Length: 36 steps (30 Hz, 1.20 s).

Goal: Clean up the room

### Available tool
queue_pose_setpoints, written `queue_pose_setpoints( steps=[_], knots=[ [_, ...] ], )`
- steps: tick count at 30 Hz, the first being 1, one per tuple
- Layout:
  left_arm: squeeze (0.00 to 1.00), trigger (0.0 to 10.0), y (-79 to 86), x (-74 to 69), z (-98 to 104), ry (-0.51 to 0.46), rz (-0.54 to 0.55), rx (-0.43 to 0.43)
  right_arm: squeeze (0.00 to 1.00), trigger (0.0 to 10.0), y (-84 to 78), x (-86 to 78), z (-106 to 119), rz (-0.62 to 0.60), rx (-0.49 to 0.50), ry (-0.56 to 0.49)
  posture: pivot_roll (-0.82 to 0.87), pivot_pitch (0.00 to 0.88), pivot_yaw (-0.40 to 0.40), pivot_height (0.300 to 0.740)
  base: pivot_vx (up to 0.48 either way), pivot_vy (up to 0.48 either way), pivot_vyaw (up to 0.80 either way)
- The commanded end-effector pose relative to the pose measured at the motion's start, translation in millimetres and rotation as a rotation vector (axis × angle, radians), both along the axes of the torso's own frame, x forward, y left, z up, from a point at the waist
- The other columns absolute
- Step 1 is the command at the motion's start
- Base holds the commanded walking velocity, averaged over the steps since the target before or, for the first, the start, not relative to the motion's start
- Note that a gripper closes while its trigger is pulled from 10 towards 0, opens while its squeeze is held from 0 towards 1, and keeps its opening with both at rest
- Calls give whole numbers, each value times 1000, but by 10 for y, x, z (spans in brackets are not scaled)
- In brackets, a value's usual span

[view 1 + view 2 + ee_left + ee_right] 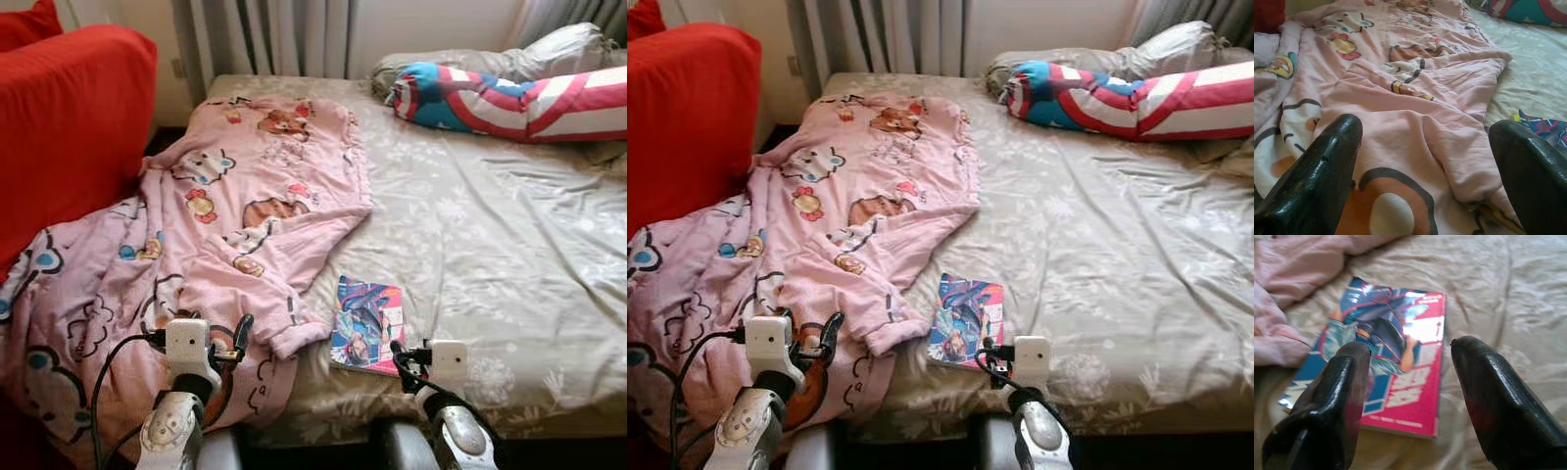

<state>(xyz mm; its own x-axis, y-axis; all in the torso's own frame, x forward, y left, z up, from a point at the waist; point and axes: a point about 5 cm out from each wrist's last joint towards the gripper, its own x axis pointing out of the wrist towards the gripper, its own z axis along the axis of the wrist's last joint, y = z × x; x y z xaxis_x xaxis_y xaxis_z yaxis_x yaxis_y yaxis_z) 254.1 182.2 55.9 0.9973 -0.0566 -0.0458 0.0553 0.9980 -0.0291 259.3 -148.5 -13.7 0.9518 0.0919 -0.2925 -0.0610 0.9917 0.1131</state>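
A bed (509, 245) in a pale floral sheet takes up most of the room, with one pink cartoon-print blanket (245, 206) sprawled over its left half and spilling off the near-left edge toward one red sofa (69, 127) that stands to the left. One glossy comic book (367, 323), its cover blue and magenta, lies flat on the sheet near the bed's near edge, just beside the blanket's folded corner and not covered by it. At the far right of the bed rest two cushions: one long bolster (519, 98) striped red, white and blue, and one grey pillow (549, 49) behind it. Grey curtains (265, 39) hang at the far wall.

Two grippers are raised at the near edge. The left gripper (1425, 161) hovers low over the pink blanket, its two black fingers (1322, 176) spread wide apart and gripping nothing. The right gripper (1410, 382) is poised just above the comic book's near end, its two fingers (1498, 401) likewise parted, one over the cover and one over the sheet beside it; they do not touch the cover.
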Motion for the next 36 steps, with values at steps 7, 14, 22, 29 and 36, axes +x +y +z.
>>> queue_pose_setpoints(
  steps=[7,14,22,29,36],
  knots=[
    [0,10000,-23,-5,-7,6,-16,3,0,10000,-41,23,31,-11,-12,-12,-24,69,-44,582,347,0,0],
    [0,10000,-17,-9,-5,5,-15,4,0,10000,-53,99,92,-8,-17,-26,-20,72,-42,582,429,0,0],
    [0,10000,-18,-19,-2,5,-19,2,0,10000,-52,120,110,-11,-18,-30,-19,74,-41,582,480,0,0],
    [0,10000,-19,-24,-2,6,-20,2,0,10000,-38,102,97,-9,-16,-25,-19,77,-40,582,480,0,0],
    [0,10000,-16,-25,-2,6,-18,3,0,10000,-39,105,98,-7,-15,-23,-16,79,-39,582,480,0,0]
  ],
)
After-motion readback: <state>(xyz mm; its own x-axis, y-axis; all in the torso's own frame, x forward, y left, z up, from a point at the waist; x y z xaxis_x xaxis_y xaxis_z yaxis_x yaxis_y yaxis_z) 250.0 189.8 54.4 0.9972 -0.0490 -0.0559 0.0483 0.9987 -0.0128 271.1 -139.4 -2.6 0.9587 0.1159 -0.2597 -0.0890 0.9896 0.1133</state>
